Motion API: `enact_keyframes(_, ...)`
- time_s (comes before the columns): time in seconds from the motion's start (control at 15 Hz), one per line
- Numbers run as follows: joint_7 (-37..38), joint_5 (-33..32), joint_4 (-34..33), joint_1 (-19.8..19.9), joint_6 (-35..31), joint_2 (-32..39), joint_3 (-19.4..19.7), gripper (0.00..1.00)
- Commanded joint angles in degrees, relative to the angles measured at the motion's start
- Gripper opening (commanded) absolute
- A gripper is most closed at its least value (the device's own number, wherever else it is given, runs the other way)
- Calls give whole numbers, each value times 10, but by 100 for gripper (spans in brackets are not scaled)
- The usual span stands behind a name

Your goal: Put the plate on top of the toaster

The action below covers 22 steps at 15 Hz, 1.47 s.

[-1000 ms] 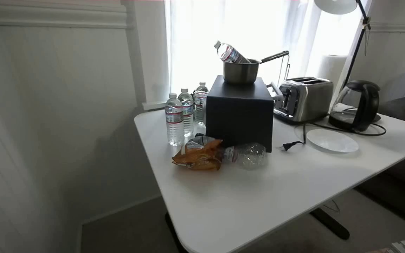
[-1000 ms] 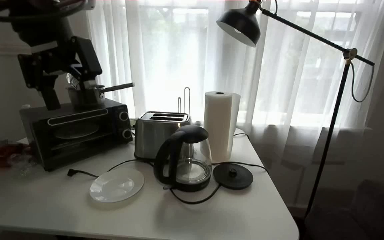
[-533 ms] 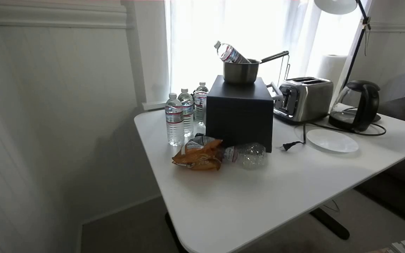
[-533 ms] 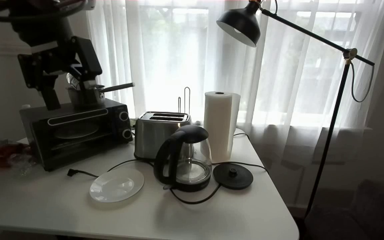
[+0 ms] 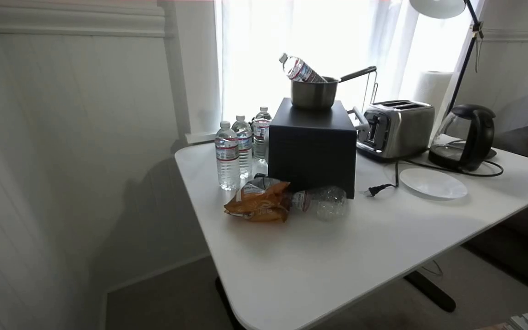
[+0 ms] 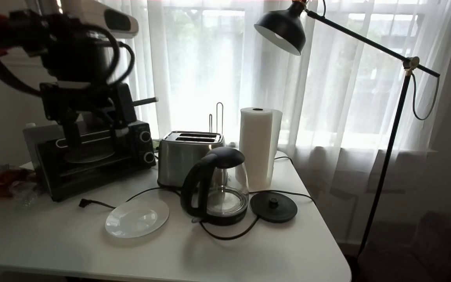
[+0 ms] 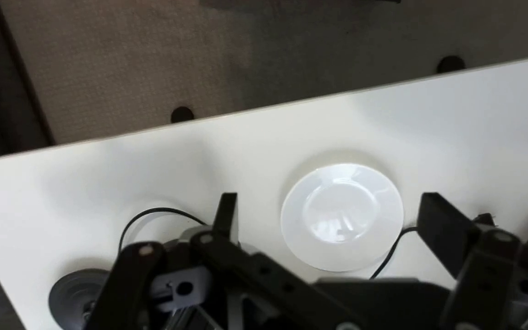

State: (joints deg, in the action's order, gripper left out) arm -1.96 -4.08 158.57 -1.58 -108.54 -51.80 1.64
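Note:
The flat white plate (image 6: 137,217) lies on the table, in front of the toaster and beside the kettle. It also shows in an exterior view (image 5: 433,183) and in the wrist view (image 7: 342,217). The silver toaster (image 6: 180,162) stands upright behind the kettle, which hides part of it; its slotted top is bare in both exterior views (image 5: 410,130). My gripper (image 6: 97,141) is open and empty, high in front of the black box-shaped oven. In the wrist view the gripper (image 7: 330,197) points down, and the plate shows between its spread fingers, well below them.
The glass kettle (image 6: 225,156) stands close in front of the toaster, with its black base (image 6: 273,207) beside it. A plug cord (image 5: 381,189) runs by the plate. The black oven (image 5: 312,158) carries a saucepan (image 5: 313,95) with a bottle. A paper towel roll (image 6: 257,149) stands behind.
My arm and gripper have moved down and toward the toaster side in an exterior view, and are now in front of the saucepan and oven. The plate and toaster have not moved.

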Motion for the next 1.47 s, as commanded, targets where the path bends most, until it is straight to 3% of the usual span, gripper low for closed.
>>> enact_keyframes(0.0, -97, 31, 5, -5, -112, 54, 85, 100)
enact_keyframes(0.2, -204, 76, 5, -20, -226, 130, 175, 100)
enact_keyframes(0.33, -293, 131, 5, -43, -260, 178, 239, 100)
enact_keyframes(0.53, -431, 210, 5, -83, -242, 246, 320, 100)
enact_keyframes(0.73, -559, 282, 6, -146, -220, 302, 401, 100)
enact_keyframes(0.8, -509, 262, 4, -76, -223, 283, 323, 100)
enact_keyframes(0.93, -555, 288, 4, -94, -220, 313, 345, 100)
enact_keyframes(1.2, -562, 291, 1, -98, -219, 322, 345, 100)
enact_keyframes(1.4, -605, 368, 1, -93, -219, 341, 339, 100)
